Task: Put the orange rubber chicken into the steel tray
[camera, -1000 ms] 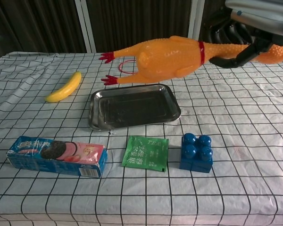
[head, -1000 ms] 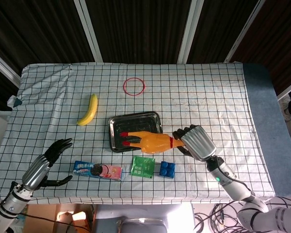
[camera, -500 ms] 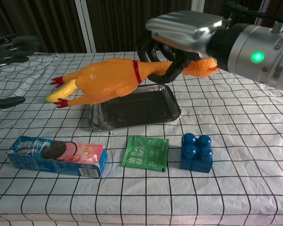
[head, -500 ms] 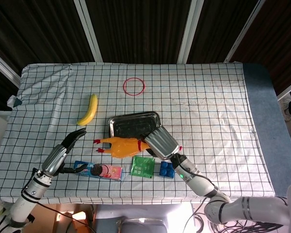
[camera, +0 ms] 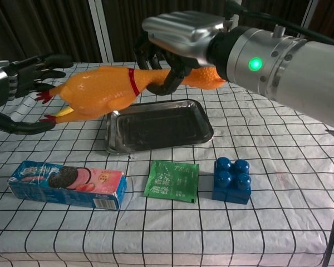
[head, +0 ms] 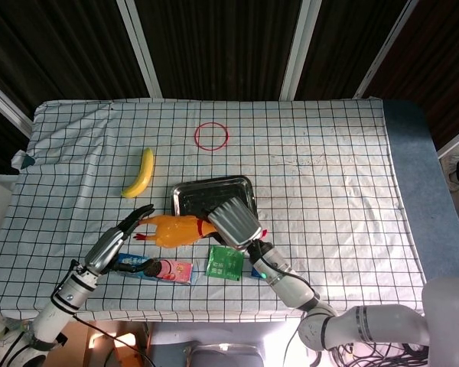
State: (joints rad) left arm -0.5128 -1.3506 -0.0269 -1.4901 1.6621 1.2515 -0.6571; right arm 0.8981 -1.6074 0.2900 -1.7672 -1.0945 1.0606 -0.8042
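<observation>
The left hand is waiting with fingers spread and empty, right at the feet of the orange rubber chicken. Its long body is hanging level in the air, pointing left, gripped by the neck in the right hand, left of and above the steel tray.

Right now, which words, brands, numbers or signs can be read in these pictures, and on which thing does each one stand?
Nothing can be read with certainty.
Blue cookie box: printing and cookie pictures, letters too blurred.
Green sachet: white characters, too small to read.
Tablecloth: a red ring lying on it, not text.
</observation>
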